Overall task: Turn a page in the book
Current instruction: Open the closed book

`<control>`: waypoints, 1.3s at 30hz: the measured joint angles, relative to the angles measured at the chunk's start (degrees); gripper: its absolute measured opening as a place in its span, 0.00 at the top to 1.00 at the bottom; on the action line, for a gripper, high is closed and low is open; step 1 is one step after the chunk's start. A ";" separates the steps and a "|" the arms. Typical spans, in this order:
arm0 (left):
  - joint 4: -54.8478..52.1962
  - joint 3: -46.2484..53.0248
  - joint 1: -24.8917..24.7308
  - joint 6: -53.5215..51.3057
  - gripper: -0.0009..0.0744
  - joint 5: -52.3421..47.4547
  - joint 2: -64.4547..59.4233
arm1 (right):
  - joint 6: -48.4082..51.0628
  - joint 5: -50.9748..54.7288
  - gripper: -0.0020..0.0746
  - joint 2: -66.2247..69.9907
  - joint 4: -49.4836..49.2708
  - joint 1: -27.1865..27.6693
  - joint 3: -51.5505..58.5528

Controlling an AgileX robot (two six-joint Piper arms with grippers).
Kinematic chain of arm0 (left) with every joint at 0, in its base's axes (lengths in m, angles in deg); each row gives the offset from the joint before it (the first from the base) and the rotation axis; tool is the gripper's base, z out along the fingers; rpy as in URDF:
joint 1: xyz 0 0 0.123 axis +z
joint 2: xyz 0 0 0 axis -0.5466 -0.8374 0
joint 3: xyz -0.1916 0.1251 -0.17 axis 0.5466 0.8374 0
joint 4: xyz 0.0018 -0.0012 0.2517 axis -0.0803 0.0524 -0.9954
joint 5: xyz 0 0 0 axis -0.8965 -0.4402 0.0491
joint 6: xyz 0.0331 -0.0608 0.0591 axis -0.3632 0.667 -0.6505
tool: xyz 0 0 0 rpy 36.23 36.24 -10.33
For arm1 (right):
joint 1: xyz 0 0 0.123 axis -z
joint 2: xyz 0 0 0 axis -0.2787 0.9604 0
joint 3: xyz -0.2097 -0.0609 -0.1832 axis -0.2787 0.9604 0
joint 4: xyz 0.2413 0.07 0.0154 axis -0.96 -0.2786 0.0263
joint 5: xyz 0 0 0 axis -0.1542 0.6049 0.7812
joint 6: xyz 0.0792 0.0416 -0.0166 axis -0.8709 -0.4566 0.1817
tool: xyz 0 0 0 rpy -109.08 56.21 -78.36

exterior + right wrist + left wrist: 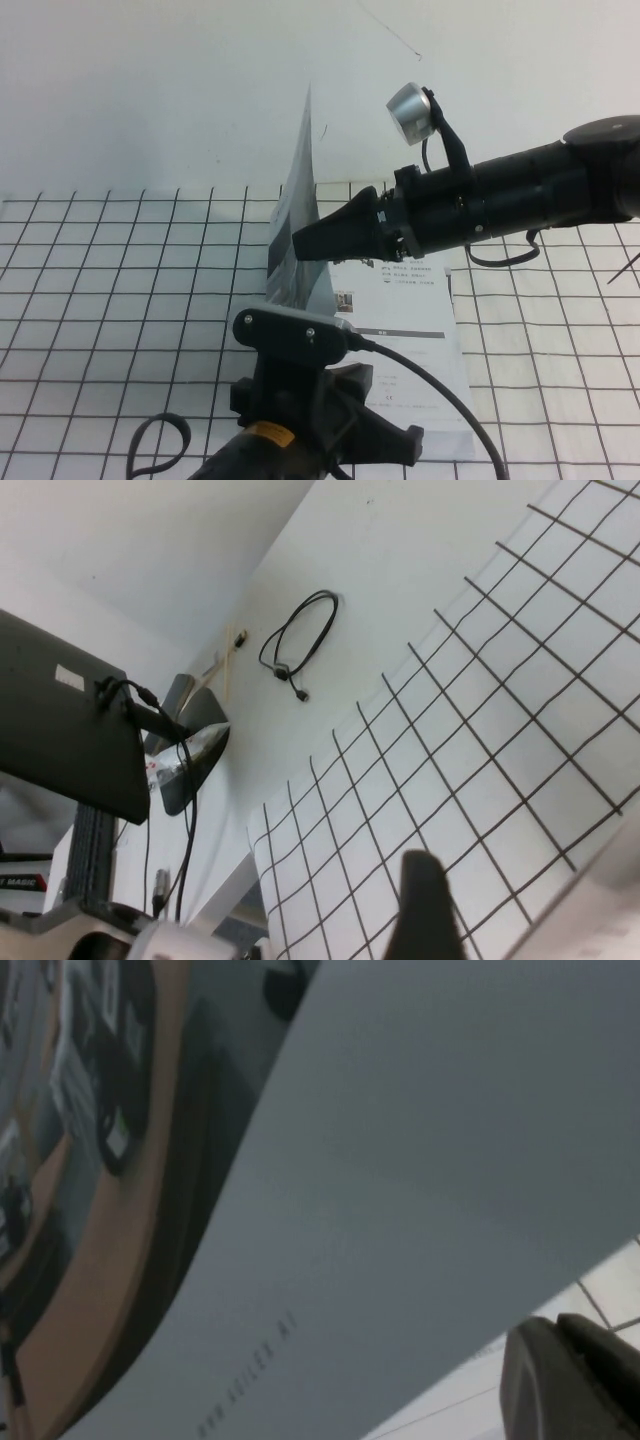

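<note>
- One book (pixel 405 335): thin, white, lying open on the grid table (pixel 110 290).
- One page (pixel 298 225): glossy, standing upright from the book's left edge.
- Right gripper (pixel 322 240): at the page, jaws spread wide.
- Left gripper (pixel 330 415): over the book's near edge; jaw state unclear.

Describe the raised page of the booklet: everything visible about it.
The page is a thin, glossy, flexible leaf standing nearly upright from the open book on the gridded table. Its left face carries a greyish printed photo between white bands. The right gripper meets its edge about halfway up; the left gripper sits low beside its base.
</note>
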 joint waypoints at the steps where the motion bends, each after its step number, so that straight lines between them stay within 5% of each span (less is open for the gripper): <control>1: 0.94 0.00 0.00 0.00 0.99 0.64 -0.17 | 0.00 0.17 0.37 0.00 0.08 0.00 0.00; 17: 18.26 0.00 0.00 -7.94 0.99 9.15 -0.55 | 0.84 3.21 0.37 -4.72 0.98 0.00 -0.44; 26: 28.00 0.00 0.00 -8.90 0.99 12.50 -0.14 | 1.67 3.28 0.39 -7.65 13.64 0.00 -0.66; 32: 29.80 0.00 0.00 -10.02 0.99 15.53 2.89 | -0.41 0.37 0.52 -7.52 24.14 0.00 -0.66; 39: 32.05 0.00 1.90 -10.59 0.99 15.49 3.38 | -0.63 -2.50 0.82 -1.83 26.08 0.00 -0.66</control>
